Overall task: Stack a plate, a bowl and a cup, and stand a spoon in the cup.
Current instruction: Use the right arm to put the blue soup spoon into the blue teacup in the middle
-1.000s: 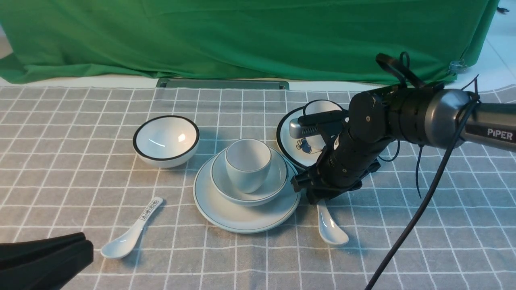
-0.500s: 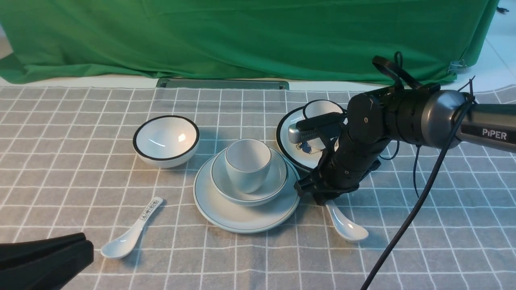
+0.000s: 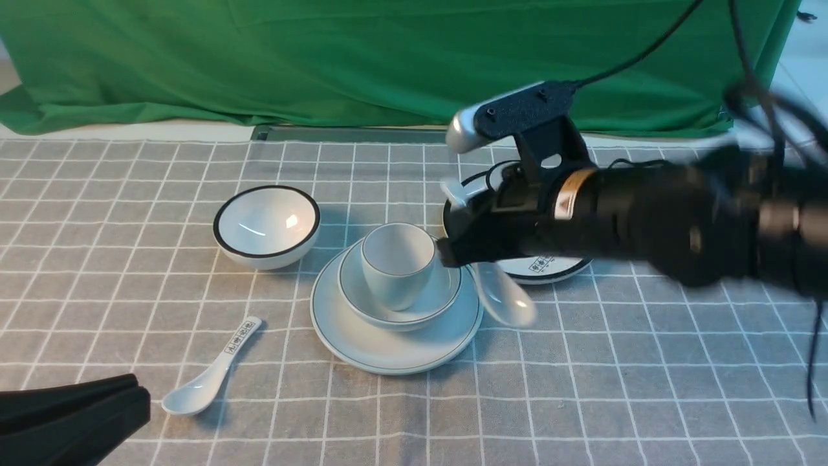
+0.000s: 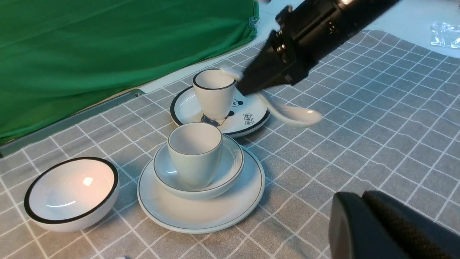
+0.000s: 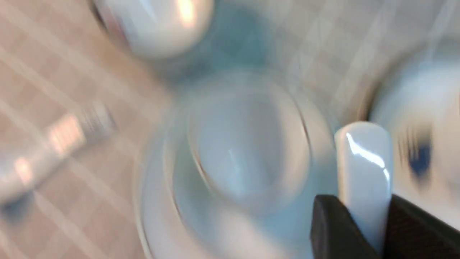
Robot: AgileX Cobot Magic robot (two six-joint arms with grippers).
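White and glossy, the plain spoon [image 3: 504, 299] hangs in the air, pinched by its handle in the right pincer [image 3: 458, 251]. The pincer's jaws are narrowed onto the handle, and the right wrist view shows it squeezed between two black fingers [image 5: 330, 230]. The scoop slants down toward the robot, clear of the checked cloth [image 3: 647, 362] on the worktop, just to the right of the stack and outside the cup [image 3: 396, 262]. That cup stands upright in the shallow bowl [image 3: 446, 291], which sits on the green-lined plate [image 3: 394, 353] near the middle of the worktop. The left pincer [image 3: 71, 414] is held high at the near left corner with its jaws pressed together. A black-rimmed bowl [image 3: 266, 226] sits left of the stack, and a printed spoon [image 3: 210, 378] lies near the left pincer. Behind the right arm, a black-rimmed cup [image 4: 214, 93] stands on a picture plate [image 4: 248, 118]. A green drape [image 3: 388, 58] hangs along the far edge. The right wrist view is blurred.
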